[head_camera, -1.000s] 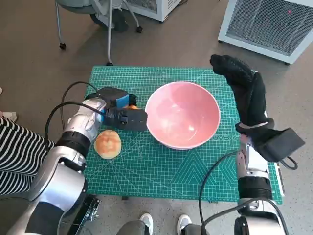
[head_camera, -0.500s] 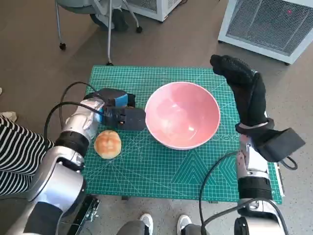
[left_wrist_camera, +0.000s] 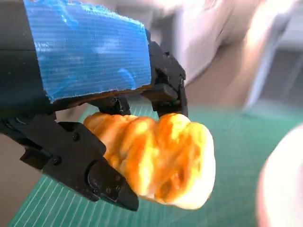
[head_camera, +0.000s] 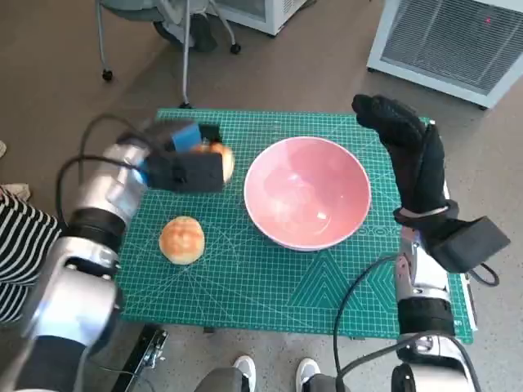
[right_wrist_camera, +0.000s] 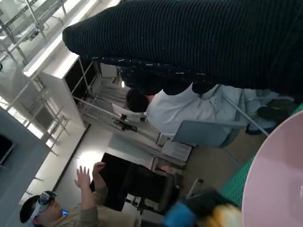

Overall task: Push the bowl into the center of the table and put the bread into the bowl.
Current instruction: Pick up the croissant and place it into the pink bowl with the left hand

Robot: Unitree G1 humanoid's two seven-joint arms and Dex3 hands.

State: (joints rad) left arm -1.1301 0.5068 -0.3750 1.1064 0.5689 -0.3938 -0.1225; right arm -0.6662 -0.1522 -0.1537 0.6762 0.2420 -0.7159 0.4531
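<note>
Bread (left_wrist_camera: 161,158), gripped by the left hand (head_camera: 181,166), has been lifted off the mat beside the bowl (head_camera: 307,191), ready for placing; the right hand (head_camera: 409,155) is held open.

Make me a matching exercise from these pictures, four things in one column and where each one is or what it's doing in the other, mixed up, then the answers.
Things
1. twisted bread
2. round bun
3. pink bowl
4. right hand

Places or states
A. lying on the green mat, nothing touching it
B. raised beside the bowl, holding nothing
C. gripped by the left hand
D. empty, on the mat

Pairs: 1-C, 2-A, 3-D, 4-B
</note>
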